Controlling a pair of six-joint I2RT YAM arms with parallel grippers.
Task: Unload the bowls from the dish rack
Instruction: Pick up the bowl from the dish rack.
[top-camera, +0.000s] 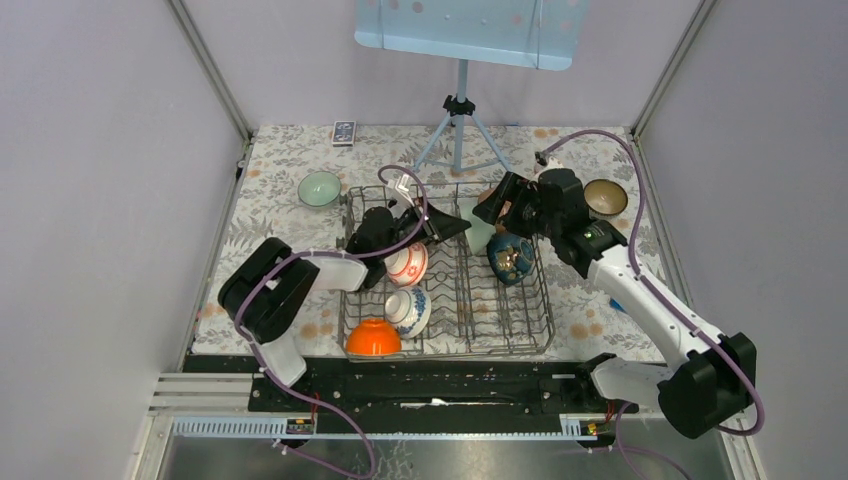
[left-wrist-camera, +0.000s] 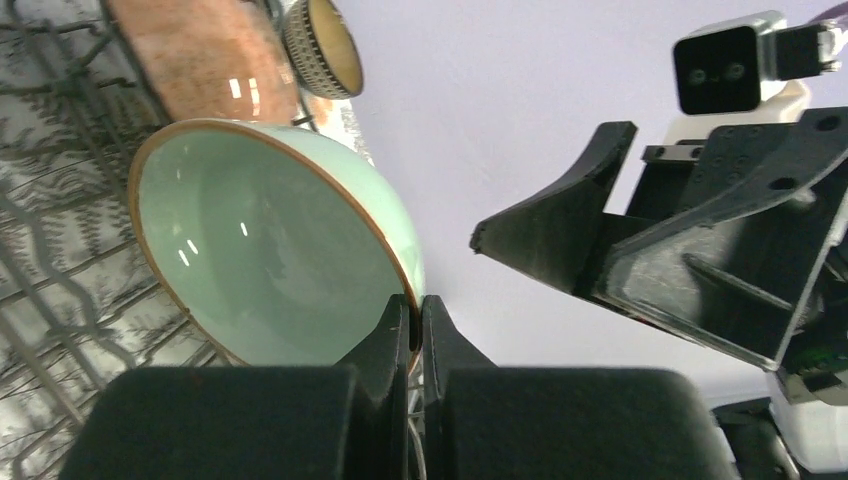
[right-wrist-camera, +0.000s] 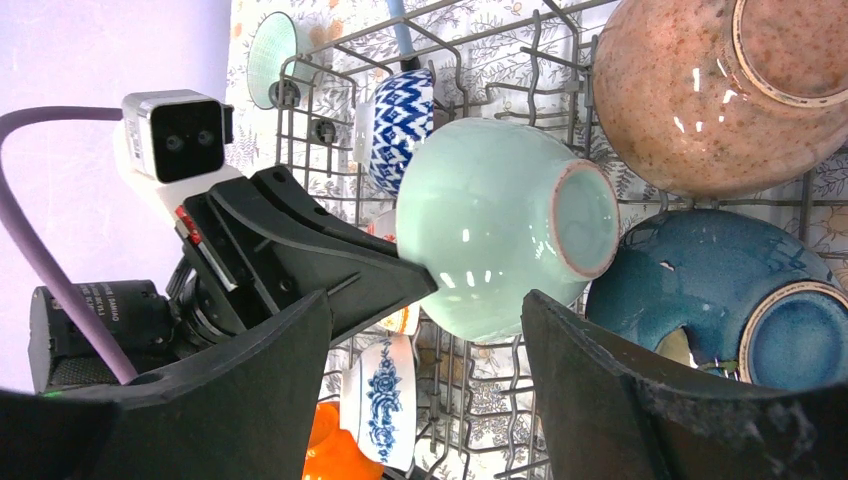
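Left gripper (left-wrist-camera: 415, 308) pinched shut on pale green bowl (left-wrist-camera: 260, 240) rim (toward dish rack (top-camera: 500, 320) far-right corner) — right gripper (right-wrist-camera: 425, 300) spread wide, fingers flanking it.

Left arm (top-camera: 290, 290) & right arm (top-camera: 650, 305): white links, black joints, purple cable along ea., bolted at either end of black base rail (top-camera: 440, 385). Right gripper (right-wrist-camera: 425, 300) fingers (right-wrist-camera: 620, 400) matte black, wedge-shaped.

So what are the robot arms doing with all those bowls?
They're emptying the dish rack. The left gripper pinches the rim of a pale green bowl over the rack, and the right gripper is open right beside it. The orange bowl and others sit in the rack; a brown bowl is out on the table.
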